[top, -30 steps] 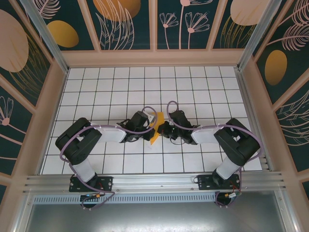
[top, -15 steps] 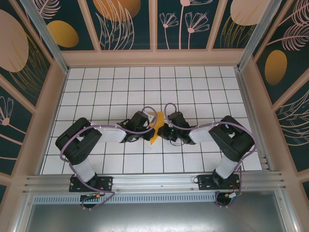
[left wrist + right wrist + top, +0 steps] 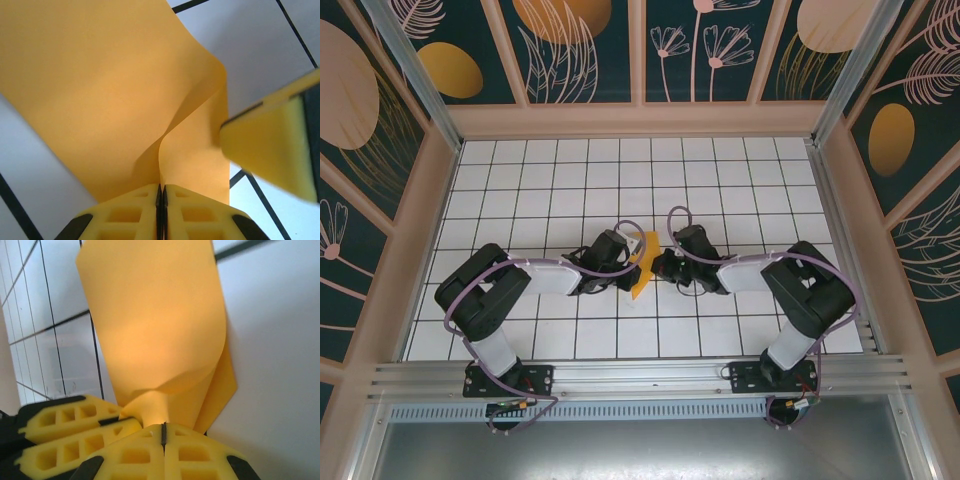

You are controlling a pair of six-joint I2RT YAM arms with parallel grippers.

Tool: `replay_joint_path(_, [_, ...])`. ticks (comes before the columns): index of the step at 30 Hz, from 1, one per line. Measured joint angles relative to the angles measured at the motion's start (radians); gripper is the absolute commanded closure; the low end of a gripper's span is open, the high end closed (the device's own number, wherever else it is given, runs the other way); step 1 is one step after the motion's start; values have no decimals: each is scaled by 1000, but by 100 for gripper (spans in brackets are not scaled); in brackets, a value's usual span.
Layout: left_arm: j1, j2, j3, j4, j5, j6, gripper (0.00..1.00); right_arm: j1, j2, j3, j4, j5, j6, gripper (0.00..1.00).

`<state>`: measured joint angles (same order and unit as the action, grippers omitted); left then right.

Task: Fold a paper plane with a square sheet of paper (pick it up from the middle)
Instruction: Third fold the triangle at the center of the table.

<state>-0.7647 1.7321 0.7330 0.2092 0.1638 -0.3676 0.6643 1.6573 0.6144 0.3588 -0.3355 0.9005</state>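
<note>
The square sheet of paper (image 3: 641,268) is a folded, curled orange-yellow piece lying between the two grippers at the middle of the tiled floor. My left gripper (image 3: 629,263) is shut on its left edge. In the left wrist view the paper (image 3: 110,90) runs into the closed seam of the left gripper (image 3: 161,194), and a right finger (image 3: 272,145) shows at the right. My right gripper (image 3: 658,268) is shut at the paper's right side, not holding it. In the right wrist view the curled paper (image 3: 155,325) narrows towards the right gripper (image 3: 163,432), with the left fingers (image 3: 75,427) close beside it.
The white tiled floor (image 3: 620,180) stretches behind the grippers. Patterned walls with wooden frames (image 3: 410,200) stand on three sides. A metal rail (image 3: 640,378) runs along the near edge, where both arm bases are bolted.
The right arm swung its elbow left and back again, and its wrist ends slightly farther back. The left arm held still. Both grippers stayed shut, only the left one on the paper.
</note>
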Motion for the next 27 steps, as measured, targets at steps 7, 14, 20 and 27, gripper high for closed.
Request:
replay_joint_path(7, [0,0,0,0,0,0,86,-26,14,15,1,-21,-14,99])
replay_joint_path(14, [0,0,0,0,-6,0,86,-27,59,34,-19,-4,-20,100])
replay_joint_path(20, [0,0,0,0,-8,0,86,-27,59,44,-33,-2,-30,99])
replay_joint_path(27, [0,0,0,0,-8,0,86,-47,17,70,-90,-3,-58,99])
